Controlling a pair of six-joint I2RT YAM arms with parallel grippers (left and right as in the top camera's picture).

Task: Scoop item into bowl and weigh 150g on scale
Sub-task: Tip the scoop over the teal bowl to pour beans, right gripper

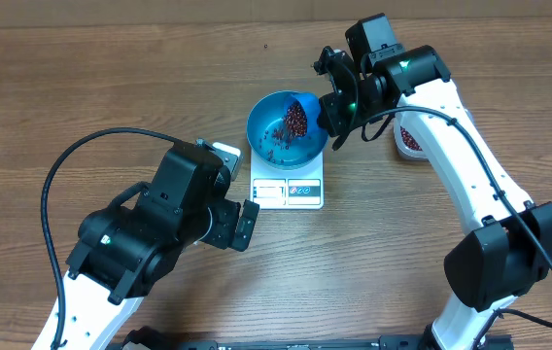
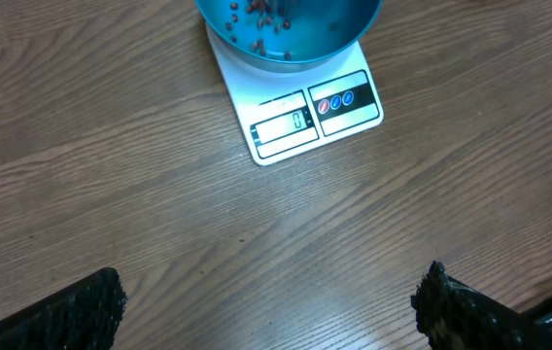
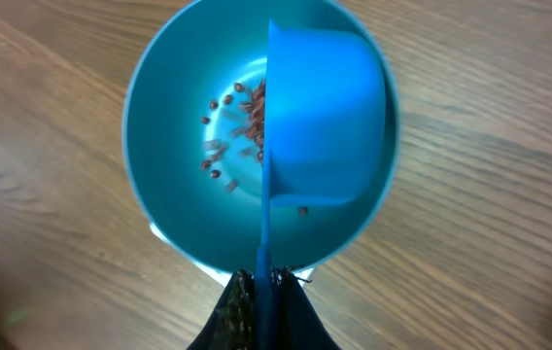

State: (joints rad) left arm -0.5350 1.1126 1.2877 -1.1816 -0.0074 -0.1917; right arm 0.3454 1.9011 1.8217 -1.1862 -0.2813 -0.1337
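Note:
The teal-blue bowl stands on the white scale. A few red-brown beans lie scattered on the bowl's floor. My right gripper is shut on the handle of a bright blue scoop. The scoop is tipped on its side over the bowl's right half, with a heap of beans in its mouth. My left gripper hangs open over bare table in front of the scale, its fingers far apart with nothing between them.
A clear tub with more beans sits right of the bowl, mostly hidden behind the right arm. The left arm's black body fills the table left of the scale, its cable looping out to the left.

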